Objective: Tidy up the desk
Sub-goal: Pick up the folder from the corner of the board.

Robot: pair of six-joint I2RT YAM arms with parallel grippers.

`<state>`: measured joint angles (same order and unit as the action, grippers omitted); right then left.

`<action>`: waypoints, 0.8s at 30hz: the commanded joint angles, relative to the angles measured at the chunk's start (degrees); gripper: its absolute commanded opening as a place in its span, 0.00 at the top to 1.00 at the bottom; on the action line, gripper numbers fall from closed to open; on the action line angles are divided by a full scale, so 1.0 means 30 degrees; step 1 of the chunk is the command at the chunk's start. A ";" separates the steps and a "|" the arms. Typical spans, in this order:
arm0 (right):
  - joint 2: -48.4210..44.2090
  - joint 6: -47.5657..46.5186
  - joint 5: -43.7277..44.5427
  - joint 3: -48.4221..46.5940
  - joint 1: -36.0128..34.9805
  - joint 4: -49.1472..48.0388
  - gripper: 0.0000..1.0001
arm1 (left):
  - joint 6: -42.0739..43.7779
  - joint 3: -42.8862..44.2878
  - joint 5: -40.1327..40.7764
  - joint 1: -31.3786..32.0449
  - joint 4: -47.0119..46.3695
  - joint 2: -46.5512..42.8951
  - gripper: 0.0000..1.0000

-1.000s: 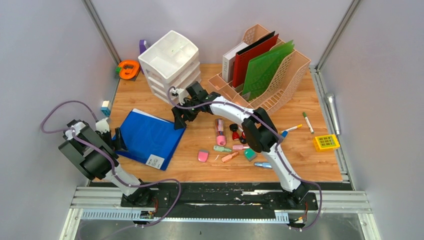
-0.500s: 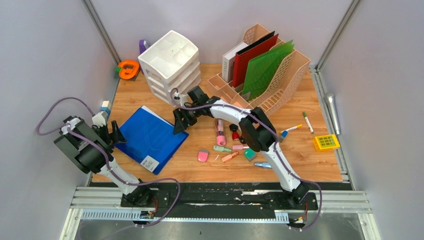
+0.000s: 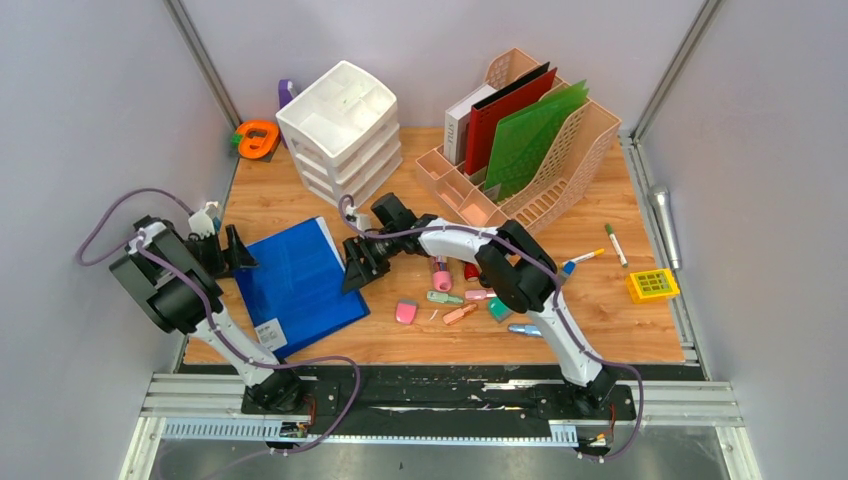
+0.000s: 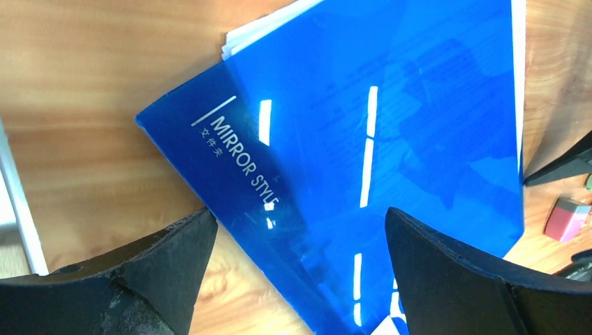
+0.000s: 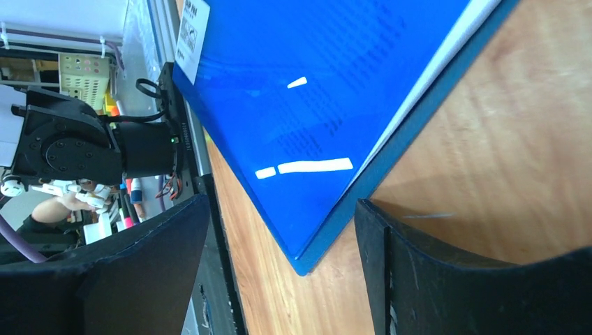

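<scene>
The desk (image 3: pixel 620 325) is a light wood tabletop. A blue folder (image 3: pixel 300 280) printed "MIRROR STYLE" lies flat on its left part. My left gripper (image 3: pixel 238 252) is open at the folder's far-left corner. In the left wrist view the folder (image 4: pixel 377 125) lies between and beyond the fingers (image 4: pixel 160 269), with the gripper (image 4: pixel 300 244) over its spine edge. My right gripper (image 3: pixel 356 266) is open at the folder's right edge. In the right wrist view the gripper (image 5: pixel 283 244) straddles a corner of the folder (image 5: pixel 314 77). Neither holds anything.
A white drawer unit (image 3: pixel 340 125) and a pink file rack (image 3: pixel 525 140) with red and green folders stand at the back. Highlighters and markers (image 3: pixel 440 272), a pink eraser (image 3: pixel 406 312), a yellow box (image 3: pixel 652 285) and a green marker (image 3: pixel 615 243) are scattered right. An orange tape dispenser (image 3: pixel 257 138) sits far left.
The blue folder has turned on the desk. My right gripper has moved nearer along its right edge. My left gripper has swung farther back, to the folder's far-left corner.
</scene>
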<state>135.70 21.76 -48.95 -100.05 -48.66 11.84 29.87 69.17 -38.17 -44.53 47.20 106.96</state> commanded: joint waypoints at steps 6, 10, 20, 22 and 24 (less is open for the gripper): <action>-0.0046 0.0611 -0.0128 0.0596 -0.0656 -0.0576 0.23 | 0.1879 0.0945 -0.2122 0.0978 0.0834 0.2157 0.00; 0.0302 0.0454 -0.0168 0.0462 -0.0657 -0.0576 0.24 | 0.3731 0.1510 -0.3680 0.1022 0.2614 0.2095 0.02; 0.0958 0.0038 -0.0210 0.0061 -0.0624 -0.0413 0.25 | 0.7405 0.2749 -0.6267 0.1458 0.7136 0.1989 0.08; 0.1051 -0.0070 -0.0151 -0.0029 -0.0596 -0.0322 0.25 | 0.8078 0.2927 -0.6664 0.1496 0.7981 0.1928 0.10; 0.1132 -0.0111 -0.0119 -0.0168 -0.0544 -0.0263 0.25 | 0.8869 0.3146 -0.7032 0.1490 0.8859 0.1861 0.12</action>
<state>136.09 22.85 -51.00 -99.44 -50.22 10.46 50.13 76.79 -53.82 -40.69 63.48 111.72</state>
